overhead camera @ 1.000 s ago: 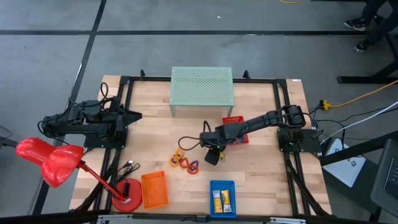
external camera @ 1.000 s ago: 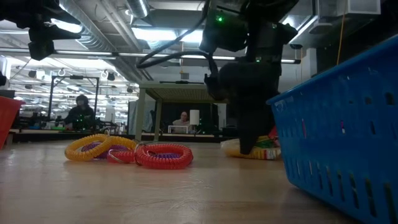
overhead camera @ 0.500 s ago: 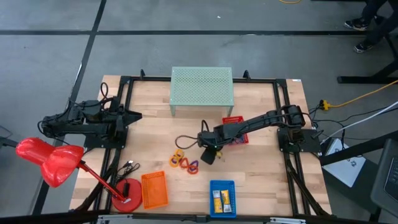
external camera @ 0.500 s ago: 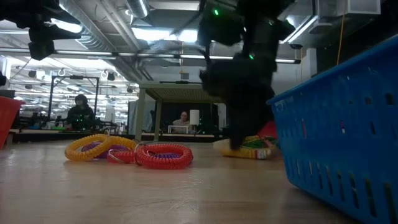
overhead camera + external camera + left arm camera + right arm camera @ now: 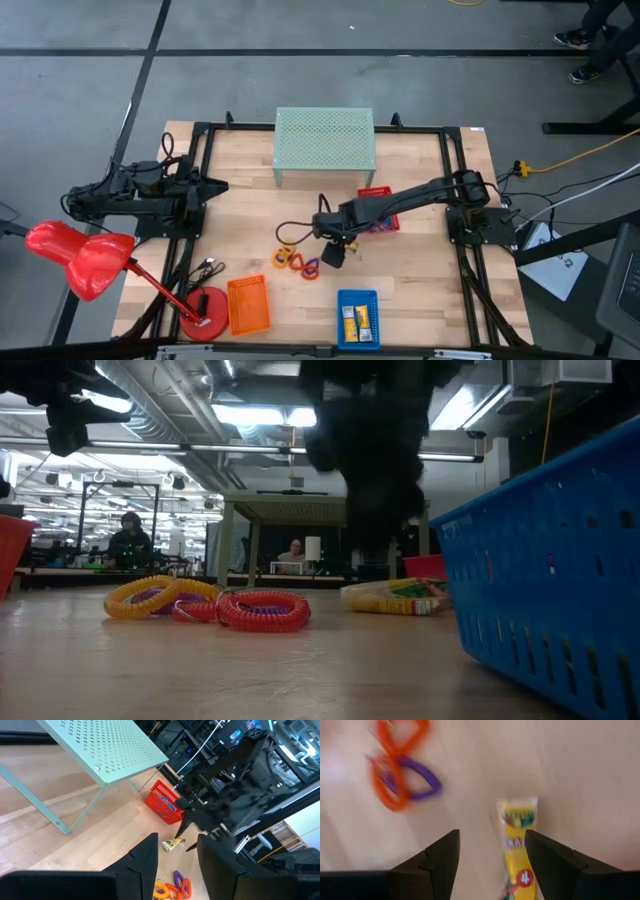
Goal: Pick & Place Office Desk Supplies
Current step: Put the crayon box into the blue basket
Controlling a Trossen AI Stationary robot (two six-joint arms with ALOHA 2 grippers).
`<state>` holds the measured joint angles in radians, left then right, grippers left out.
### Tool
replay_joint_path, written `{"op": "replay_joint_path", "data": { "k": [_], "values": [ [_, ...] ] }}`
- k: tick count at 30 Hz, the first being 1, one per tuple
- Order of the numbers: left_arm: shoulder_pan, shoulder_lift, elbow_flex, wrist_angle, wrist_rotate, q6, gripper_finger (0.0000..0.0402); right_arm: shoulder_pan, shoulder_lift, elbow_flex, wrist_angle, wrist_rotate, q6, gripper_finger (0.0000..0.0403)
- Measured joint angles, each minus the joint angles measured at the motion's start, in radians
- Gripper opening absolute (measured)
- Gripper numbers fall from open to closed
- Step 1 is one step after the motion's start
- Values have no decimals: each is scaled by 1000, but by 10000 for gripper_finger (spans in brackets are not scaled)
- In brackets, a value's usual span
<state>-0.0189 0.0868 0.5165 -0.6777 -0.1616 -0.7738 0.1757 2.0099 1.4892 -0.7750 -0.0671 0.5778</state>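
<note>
A: Where is the right claw (image 5: 335, 256) sitting, and is it gripping anything?

B: It is hanging over the middle of the bench (image 5: 420, 290) with its fingers (image 5: 442, 857) spread wide and nothing between them. In the right wrist view a small yellow crayon box (image 5: 516, 845) is lying on the wood straight ahead, in line with the gap between the fingers. It is not touching either one.

A: Which way is the box running?

B: Its long axis is lying along the claw's own forward line, so the fingers are straddling its narrow width. That suits a grip across the short side, I judge. One end is pointing at the claw, the other away from it. From above the box (image 5: 352, 246) is showing just beside the claw, on the side toward the red basket (image 5: 377, 207).

A: And the coiled rings?

B: The orange and purple rings (image 5: 297, 261) are lying a little off to the other side of the claw, toward the bench's left edge and nearer its front edge. They are clear of the fingers.

A: Is the left arm any closer?

B: No. The left claw (image 5: 205, 188) is waiting at the bench's left edge, well apart from the box, fingers (image 5: 145, 860) parted and empty. The right arm is plainly the nearer one.

A: Where would the box go?

B: Probably the blue basket (image 5: 357, 318) at the front edge, which is already holding similar yellow packs. That is only my guess.
</note>
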Motion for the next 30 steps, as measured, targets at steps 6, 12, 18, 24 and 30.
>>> {"op": "replay_joint_path", "data": {
  "k": [6,12,18,24,30],
  "values": [
    [0,0,0,0,0,5,132,0,4,-104,52,-11,9,227],
    [0,0,1,0,0,11,132,-3,6,-154,60,-24,54,221],
    [0,0,1,0,0,11,132,-2,6,-156,79,-35,66,179],
    [0,0,1,0,0,11,132,-2,8,-156,114,-61,66,97],
    [0,0,1,0,-1,10,132,5,8,-141,144,-137,114,69]
  ]
}}
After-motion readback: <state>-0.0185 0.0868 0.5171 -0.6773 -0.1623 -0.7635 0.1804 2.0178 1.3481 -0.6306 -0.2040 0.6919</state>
